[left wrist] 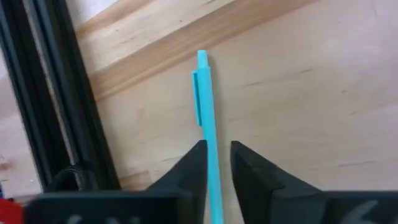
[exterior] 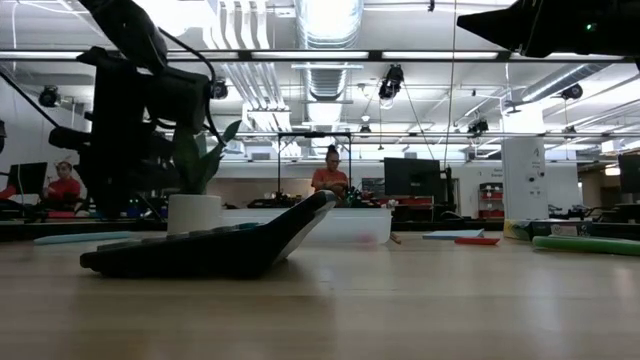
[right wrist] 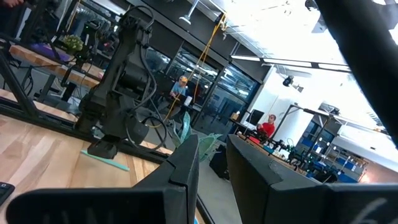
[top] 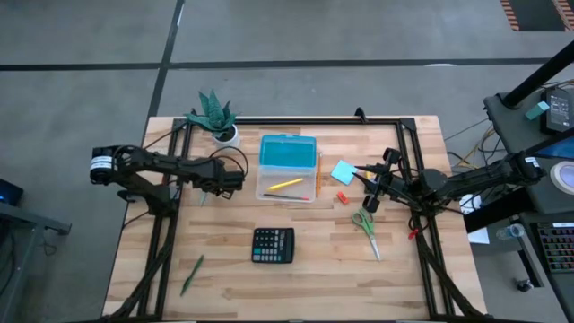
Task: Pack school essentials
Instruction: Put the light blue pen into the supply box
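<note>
My left gripper points down at the table left of the case, open. Its fingers stand on either side of a light-blue pen that lies flat on the wood. My right gripper hovers level right of the case, open and empty. A clear case with a turquoise lid holds a yellow pencil and a dark red one. An orange pencil lies along its right edge. The blue note pad, red eraser, scissors and green pen lie on the table. A yellow crayon box shows partly under my right gripper.
A black calculator lies near the middle toward the near edge. The potted plant stands at the far left. A black metal frame runs round the work area. Bare wood lies between the calculator and the green pen.
</note>
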Motion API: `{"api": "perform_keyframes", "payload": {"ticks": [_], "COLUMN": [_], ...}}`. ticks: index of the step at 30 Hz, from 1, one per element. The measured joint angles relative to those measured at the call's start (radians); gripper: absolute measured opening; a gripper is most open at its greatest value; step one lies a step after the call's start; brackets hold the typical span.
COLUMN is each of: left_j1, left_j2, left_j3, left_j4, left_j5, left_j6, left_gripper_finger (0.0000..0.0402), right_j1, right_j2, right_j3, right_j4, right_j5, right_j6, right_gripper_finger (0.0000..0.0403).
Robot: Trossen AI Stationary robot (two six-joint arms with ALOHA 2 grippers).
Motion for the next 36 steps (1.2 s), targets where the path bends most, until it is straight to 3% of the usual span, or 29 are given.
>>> {"api": "perform_keyframes", "payload": {"ticks": [6, 25, 29, 36], "left_j1": [0.0, 0.13, 0.132, 0.132], "left_j2": [0.022, -0.007, -0.011, -0.011], "left_j3": [-0.022, -0.098, -0.098, -0.097], "left_j4": [0.036, 0.175, 0.196, 0.209], "left_j5": [-0.002, 0.087, 0.122, 0.14], "left_j6": [0.0, 0.213, 0.285, 0.307], "left_gripper_finger": [0.0107, 0.0109, 0.0091, 0.0014], "right_j1": [0.0, 0.0, 0.0, 0.0], "right_j2": [0.0, 0.0, 0.0, 0.0], "right_j3": [0.0, 0.0, 0.0, 0.0], "right_j4": [0.0, 0.0, 0.0, 0.0], "right_j5": [0.0, 0.0, 0.0, 0.0], "right_j6": [0.002, 0.003, 0.003, 0.003], "right_gripper_finger": [0.0072, 0.0072, 0.0072, 0.0072]}}
